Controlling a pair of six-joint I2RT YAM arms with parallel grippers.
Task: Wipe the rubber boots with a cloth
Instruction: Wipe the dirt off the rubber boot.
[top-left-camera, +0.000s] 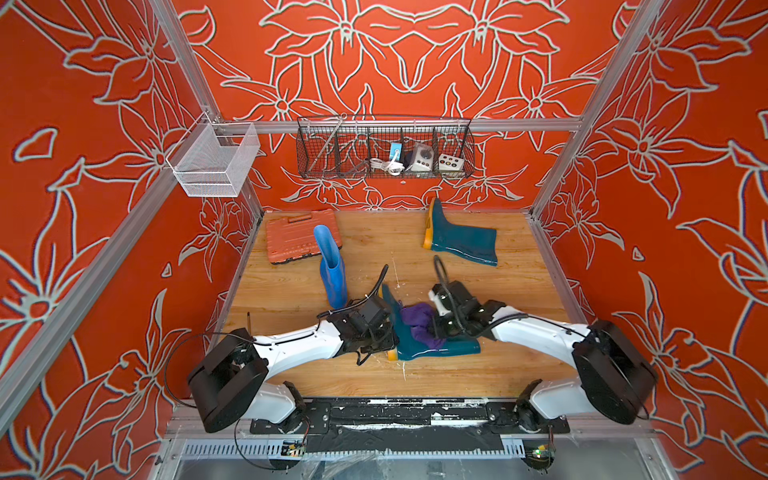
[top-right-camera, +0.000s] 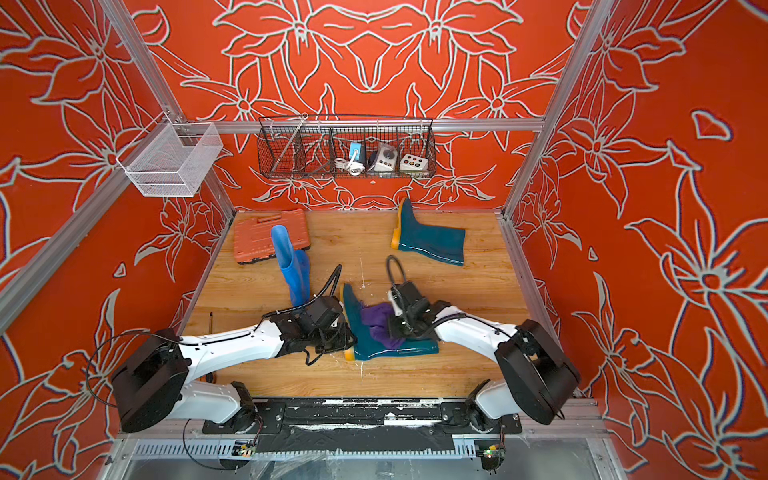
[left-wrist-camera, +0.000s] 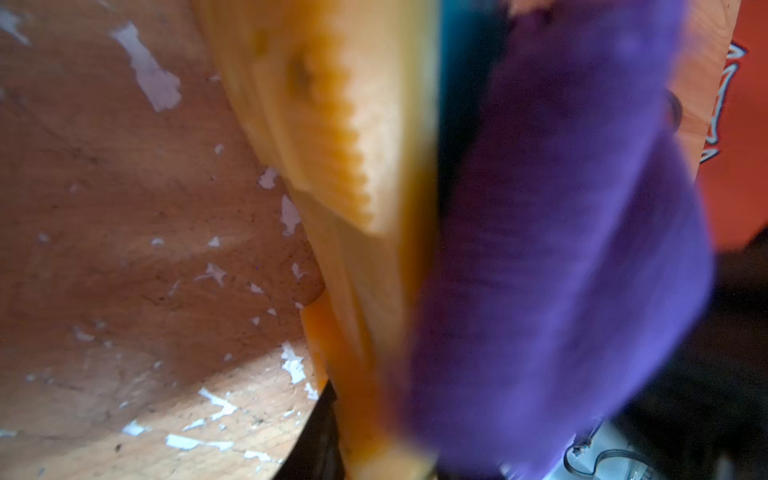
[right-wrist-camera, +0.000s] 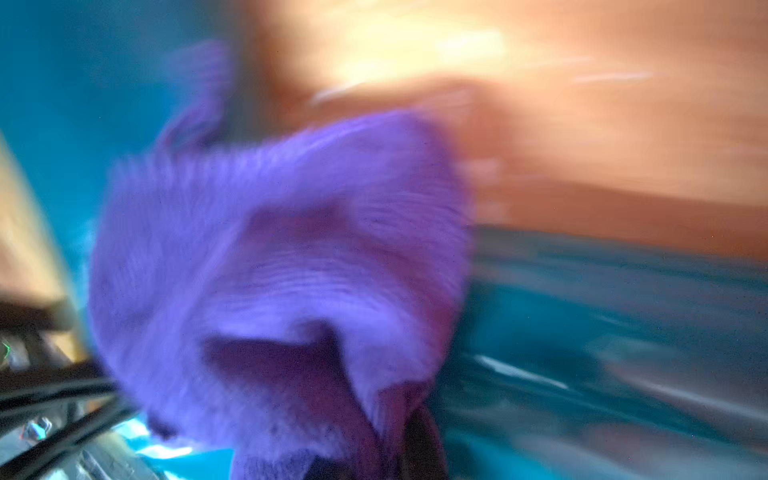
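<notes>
Right claw (top-left-camera: 438, 328) clenched on cloth (top-left-camera: 417, 318) atop nearest boot (top-left-camera: 440, 350), left claw (top-left-camera: 388, 338) unreadable, blue boot (top-left-camera: 332, 270) behind

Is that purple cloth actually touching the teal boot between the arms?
Touching: in both top views the cloth lies bunched right on the near teal boot.

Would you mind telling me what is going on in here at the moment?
The right claw is shut on the purple cloth, pressing it onto the near teal boot, which lies on its side. The left claw sits at that boot's orange sole, apparently steadying it. The blue boot stands upright and the far teal boot lies at the back, neither being handled.
</notes>
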